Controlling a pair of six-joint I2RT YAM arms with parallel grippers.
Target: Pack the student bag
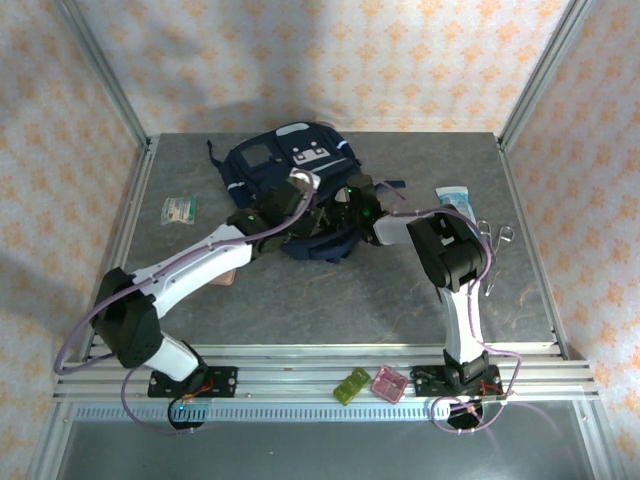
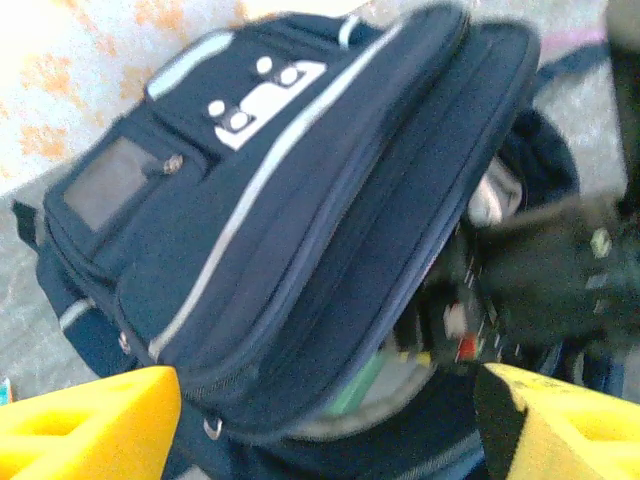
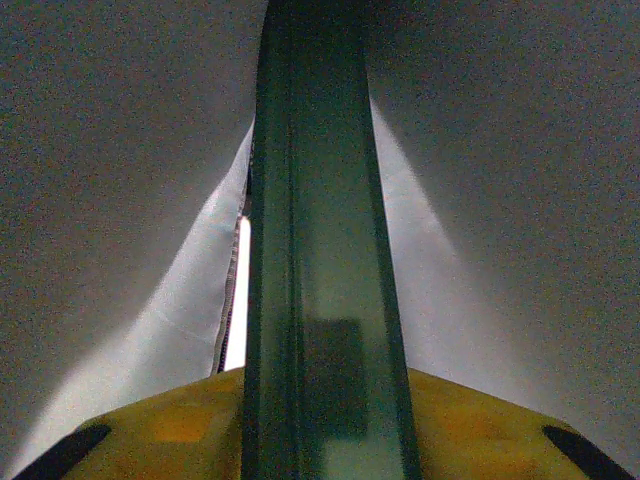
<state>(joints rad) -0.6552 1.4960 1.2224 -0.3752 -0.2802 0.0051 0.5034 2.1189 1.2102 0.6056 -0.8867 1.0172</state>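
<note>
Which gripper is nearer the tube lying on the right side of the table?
Right. The right gripper is at the student bag's opening, left of the tube; the left gripper, open, sits further left over the bag.

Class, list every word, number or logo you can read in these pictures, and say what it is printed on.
No text reads clearly anywhere.
White patch on the large navy-blue fabric backpack: round studs, no legible letters.
Small green-and-white packet: print too small.
White-and-teal flat pack: print too small.
Green translucent strip: no marks legible.
</note>
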